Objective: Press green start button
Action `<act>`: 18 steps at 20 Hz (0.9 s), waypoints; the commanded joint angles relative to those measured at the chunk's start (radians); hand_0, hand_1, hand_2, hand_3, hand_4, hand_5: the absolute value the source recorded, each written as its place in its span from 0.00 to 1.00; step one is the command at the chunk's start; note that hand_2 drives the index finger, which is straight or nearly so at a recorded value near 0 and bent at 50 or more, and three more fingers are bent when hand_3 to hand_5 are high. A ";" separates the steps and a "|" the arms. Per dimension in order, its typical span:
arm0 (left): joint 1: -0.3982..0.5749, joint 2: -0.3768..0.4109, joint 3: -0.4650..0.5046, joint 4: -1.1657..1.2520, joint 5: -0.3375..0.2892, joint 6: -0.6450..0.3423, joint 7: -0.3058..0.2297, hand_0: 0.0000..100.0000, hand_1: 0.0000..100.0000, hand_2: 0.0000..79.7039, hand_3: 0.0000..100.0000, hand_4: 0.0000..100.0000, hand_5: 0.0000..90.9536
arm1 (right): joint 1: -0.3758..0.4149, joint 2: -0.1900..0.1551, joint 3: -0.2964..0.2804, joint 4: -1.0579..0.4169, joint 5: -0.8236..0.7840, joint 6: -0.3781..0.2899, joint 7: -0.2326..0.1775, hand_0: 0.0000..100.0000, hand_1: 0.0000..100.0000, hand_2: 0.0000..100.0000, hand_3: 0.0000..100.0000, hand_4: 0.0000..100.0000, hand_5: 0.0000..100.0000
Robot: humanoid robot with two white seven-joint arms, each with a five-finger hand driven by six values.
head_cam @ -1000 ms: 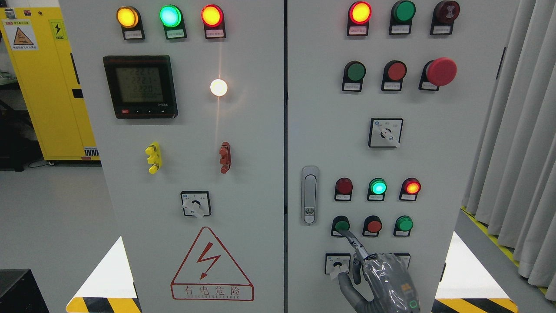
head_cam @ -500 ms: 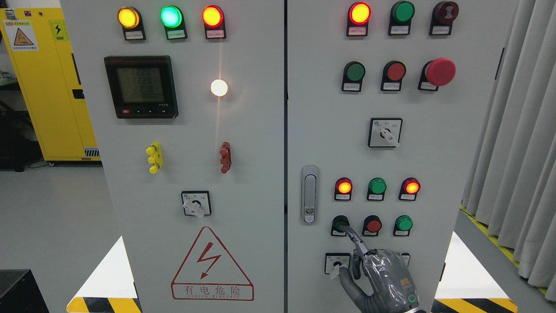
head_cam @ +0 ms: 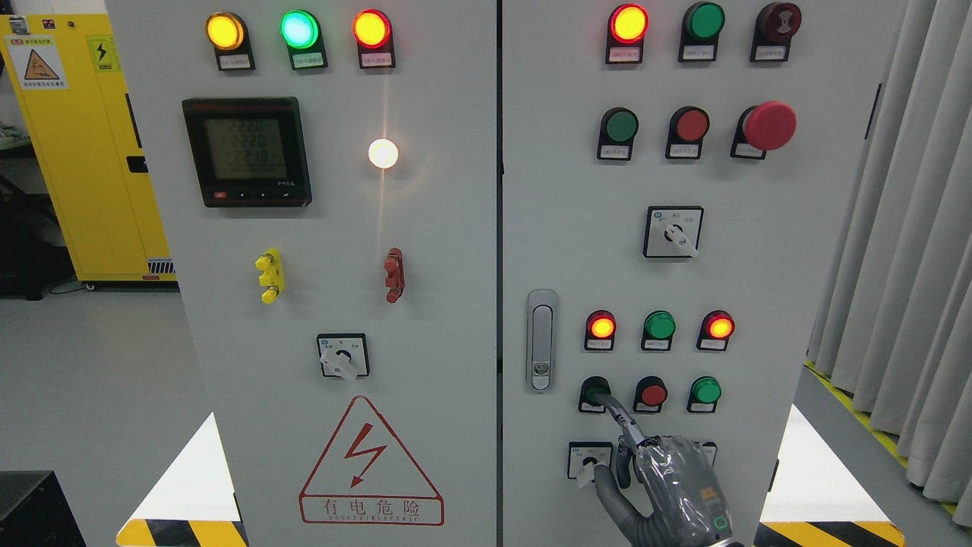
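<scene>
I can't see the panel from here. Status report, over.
Right hand up at panel, index fingertip on green start button. Left hand not in view. Nothing blocking the button.

You had a yellow cabinet off to the left, grey curtains on the right, and that red mushroom stop button sat above the selector switch.

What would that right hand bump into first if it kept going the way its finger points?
The right hand points one extended finger up and left at the round green push button in the lower row. The fingertip looks already on it, so the button comes first, though depth is hard to judge.
</scene>
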 commanded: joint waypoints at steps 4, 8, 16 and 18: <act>0.000 0.000 0.000 -0.001 0.000 0.001 0.000 0.12 0.56 0.00 0.00 0.00 0.00 | 0.026 0.005 0.005 -0.074 -0.001 -0.007 -0.023 0.76 0.91 0.00 0.87 0.96 1.00; 0.002 0.000 0.000 0.001 0.000 0.001 0.000 0.12 0.56 0.00 0.00 0.00 0.00 | 0.043 0.007 0.006 -0.103 -0.003 -0.047 -0.032 0.78 0.90 0.00 0.86 0.95 0.99; 0.000 0.000 0.000 -0.001 0.000 0.001 0.000 0.12 0.56 0.00 0.00 0.00 0.00 | 0.102 0.008 0.068 -0.209 -0.378 -0.070 -0.026 0.59 0.78 0.02 0.67 0.75 0.78; 0.000 0.000 0.000 -0.001 0.000 0.001 0.000 0.12 0.56 0.00 0.00 0.00 0.00 | 0.115 0.008 0.075 -0.224 -0.498 -0.071 -0.015 0.53 0.73 0.03 0.49 0.56 0.60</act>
